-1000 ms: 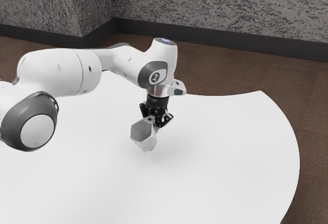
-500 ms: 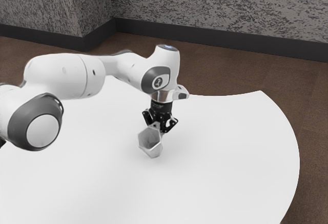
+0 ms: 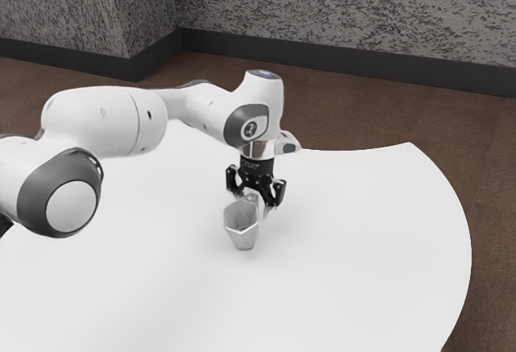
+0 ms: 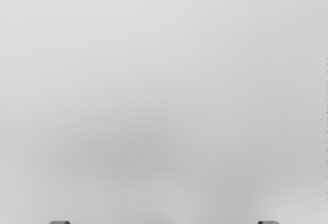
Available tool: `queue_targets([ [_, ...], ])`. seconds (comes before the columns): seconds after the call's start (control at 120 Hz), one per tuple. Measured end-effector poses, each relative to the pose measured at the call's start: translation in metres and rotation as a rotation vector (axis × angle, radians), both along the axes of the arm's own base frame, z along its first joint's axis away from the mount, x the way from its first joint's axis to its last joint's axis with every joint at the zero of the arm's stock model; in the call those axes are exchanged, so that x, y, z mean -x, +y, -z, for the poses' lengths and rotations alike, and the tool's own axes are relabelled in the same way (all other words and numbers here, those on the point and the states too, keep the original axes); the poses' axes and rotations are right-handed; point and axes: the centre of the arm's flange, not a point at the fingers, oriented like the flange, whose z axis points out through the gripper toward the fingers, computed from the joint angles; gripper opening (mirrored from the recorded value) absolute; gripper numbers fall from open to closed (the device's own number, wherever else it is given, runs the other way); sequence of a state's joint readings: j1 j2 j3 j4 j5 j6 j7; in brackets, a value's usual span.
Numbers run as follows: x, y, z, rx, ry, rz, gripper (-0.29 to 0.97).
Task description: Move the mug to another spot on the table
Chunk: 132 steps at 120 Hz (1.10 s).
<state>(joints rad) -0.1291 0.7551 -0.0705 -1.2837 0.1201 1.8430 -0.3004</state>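
Observation:
A pale grey faceted mug (image 3: 242,228) stands upright on the white table (image 3: 363,239), near its middle. My black gripper (image 3: 256,200) hangs straight down just above the mug's far rim, open, with its fingers spread to either side and not clamping the mug. In the wrist view two dark fingertips (image 4: 59,222) show far apart over the blurred white tabletop (image 4: 164,80).
The table's curved edge (image 3: 463,231) runs along the exterior view's right, with brown floor (image 3: 403,102) beyond it. My white arm (image 3: 121,126) reaches in from the exterior view's left. Bare tabletop surrounds the mug on all sides.
My hand carried the mug a little toward the exterior view's right and lowered it. The mug went from tilted to upright on the table, and the fingers spread apart.

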Motion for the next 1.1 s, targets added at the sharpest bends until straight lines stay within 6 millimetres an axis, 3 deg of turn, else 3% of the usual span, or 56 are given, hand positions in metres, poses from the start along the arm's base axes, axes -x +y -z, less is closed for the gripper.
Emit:
queue_targets([
  [0.067,-0.004,0.007,-0.015,-0.010,-0.028,-0.006,0.52],
  [0.158,-0.003,0.022,-0.061,-0.036,-0.090,-0.022,0.57],
  [0.417,0.058,-0.002,-0.183,-0.044,-0.219,0.021,0.63],
  [0.55,0.092,0.004,-0.233,-0.018,-0.266,0.006,0.65],
  [0.625,0.101,0.023,-0.259,0.019,-0.283,-0.026,0.65],
  [0.783,0.112,0.101,-0.303,0.108,-0.292,-0.121,0.66],
  [0.95,0.120,0.151,-0.364,0.126,-0.335,-0.116,0.66],
  [1.1,0.131,0.184,-0.379,0.118,-0.311,-0.107,0.66],
])
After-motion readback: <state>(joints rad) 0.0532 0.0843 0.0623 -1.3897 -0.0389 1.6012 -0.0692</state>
